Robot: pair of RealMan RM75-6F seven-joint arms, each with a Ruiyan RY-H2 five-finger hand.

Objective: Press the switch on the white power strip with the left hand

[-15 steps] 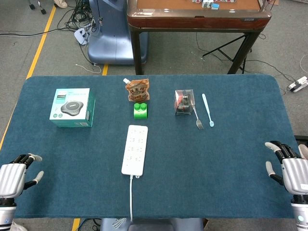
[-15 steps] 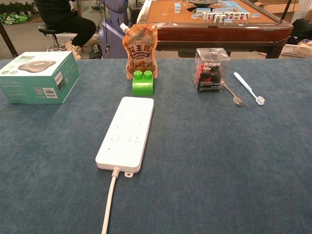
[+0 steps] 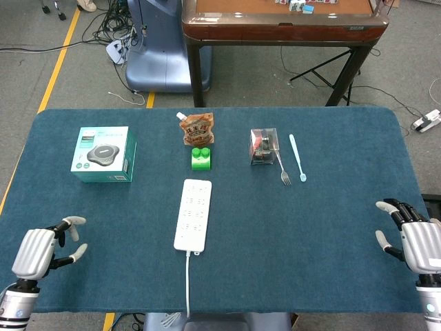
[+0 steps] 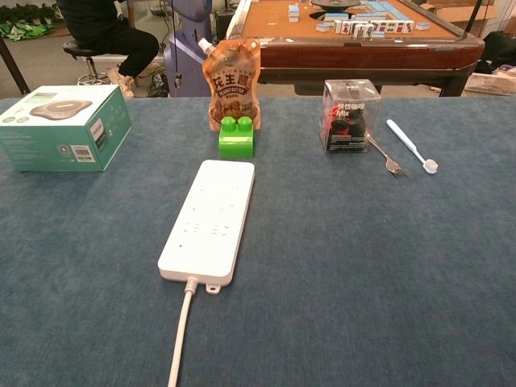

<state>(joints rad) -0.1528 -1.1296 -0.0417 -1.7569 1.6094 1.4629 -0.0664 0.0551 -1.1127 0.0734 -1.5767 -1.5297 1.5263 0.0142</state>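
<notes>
Left robot hand shifted inward, fingers spread (empty); flat white rectangular power strip untouched.

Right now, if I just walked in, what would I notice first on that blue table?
Probably the long white power strip lying in the middle of the table, with its cord running off the near edge. Just beyond its far end stand a bright green block and an orange pouch. A teal box sits at the far left, and the left hand hovers at the near left corner.
</notes>
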